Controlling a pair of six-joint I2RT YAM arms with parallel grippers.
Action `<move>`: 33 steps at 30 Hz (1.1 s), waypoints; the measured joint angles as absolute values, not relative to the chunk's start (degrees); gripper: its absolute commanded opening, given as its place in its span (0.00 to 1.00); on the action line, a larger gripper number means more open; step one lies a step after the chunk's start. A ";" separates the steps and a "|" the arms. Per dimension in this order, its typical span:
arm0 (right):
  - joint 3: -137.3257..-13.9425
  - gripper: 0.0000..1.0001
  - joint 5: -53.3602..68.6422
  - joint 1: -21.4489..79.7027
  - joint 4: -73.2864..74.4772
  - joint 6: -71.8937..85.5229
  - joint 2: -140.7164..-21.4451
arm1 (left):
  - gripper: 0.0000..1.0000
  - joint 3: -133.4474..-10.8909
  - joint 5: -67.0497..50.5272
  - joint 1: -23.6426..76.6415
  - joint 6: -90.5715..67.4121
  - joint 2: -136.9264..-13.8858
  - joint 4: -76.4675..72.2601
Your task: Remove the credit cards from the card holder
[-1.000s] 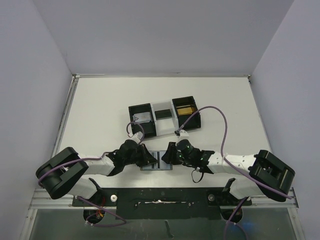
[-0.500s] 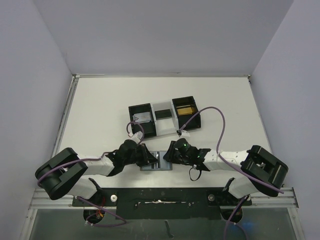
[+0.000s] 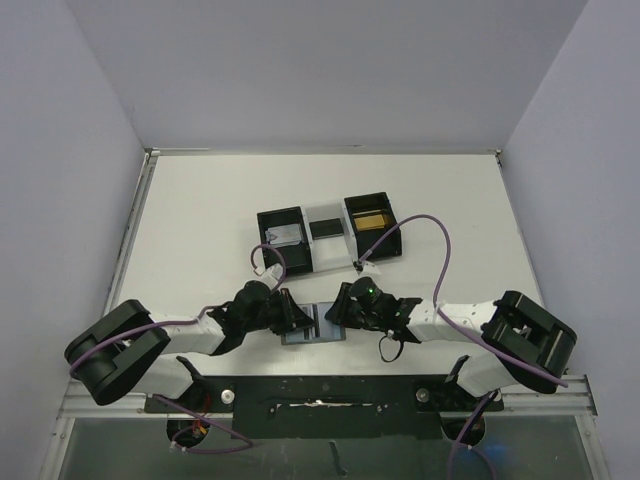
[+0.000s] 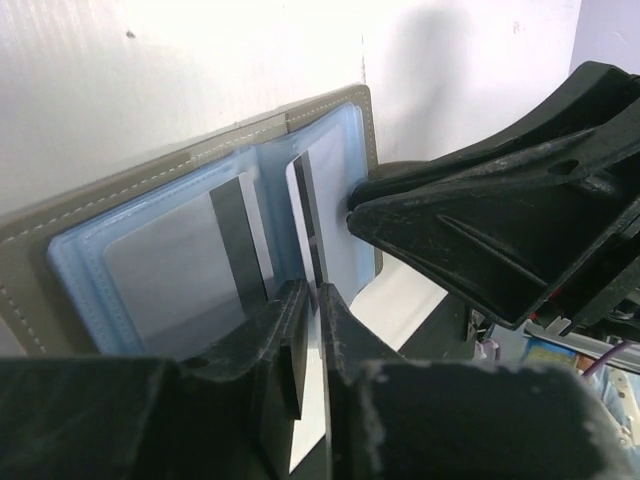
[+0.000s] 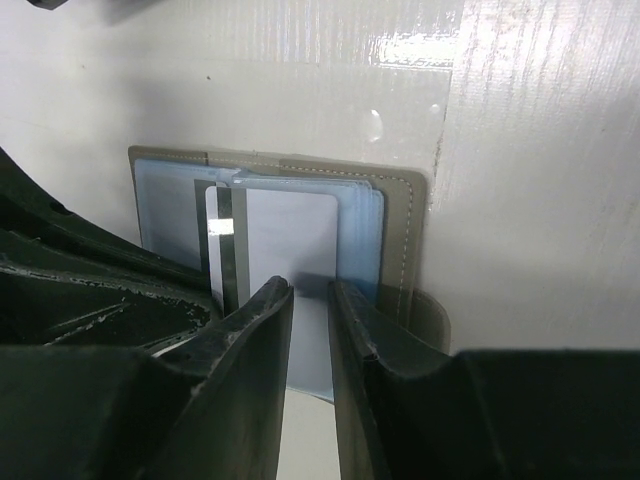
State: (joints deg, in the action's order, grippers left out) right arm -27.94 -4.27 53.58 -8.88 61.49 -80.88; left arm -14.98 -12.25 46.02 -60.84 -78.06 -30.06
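1. Head count first: 2 arms, so 2 sets of jaws, my left gripper [image 4: 310,297] and my right gripper [image 5: 311,292]. Also 1 card holder [image 3: 317,326], 1 tray [image 3: 325,257] w/ 3 compartments, and 1 table [image 3: 200,220].
2. From the left wrist cam I count 2 cards in the holder, both pale w/ a dark stripe. The tucked card [image 4: 240,245] sits flat in the blue panel on the left of that view. The lifted card [image 4: 308,215] is tipped up out of the other panel.
3. The tray has 1 thing per compartment: a greyish item [image 3: 285,236] on the left, a black card [image 3: 325,228] in the white middle and a yellow-gold item [image 3: 372,220] on the right. They're too small to say more tbh.
4. The holder lies open on the table near the arm bases, blue side up, right btw my two grippers. The tray is farther back and not touching it.
5. Left jaws are nearly together. The lifted card's lower end runs straight into the slit btw them, so they look clamped on that card.
6. Right jaws are close together w/ a thin slot, over the holder's right half. In the left wrist cam their tip touches the holder's edge. A pale card surface shows thru the slot, but I can't tell if they're pinching anything.
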 measured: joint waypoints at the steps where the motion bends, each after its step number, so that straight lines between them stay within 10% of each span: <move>1: -27.94 0.24 -4.25 53.58 -8.82 61.49 -80.86 | 0.16 -14.76 -12.49 46.02 -60.84 -78.11 -30.33; 9: -28.25 0.22 -4.34 53.54 -7.73 62.11 -80.84 | 0.00 -13.41 -15.84 45.65 -62.78 -81.21 -36.36; 33: -33.52 0.28 2.17 52.53 0.93 50.78 -78.85 | 0.00 -13.74 -16.56 44.03 -59.57 -79.11 -32.18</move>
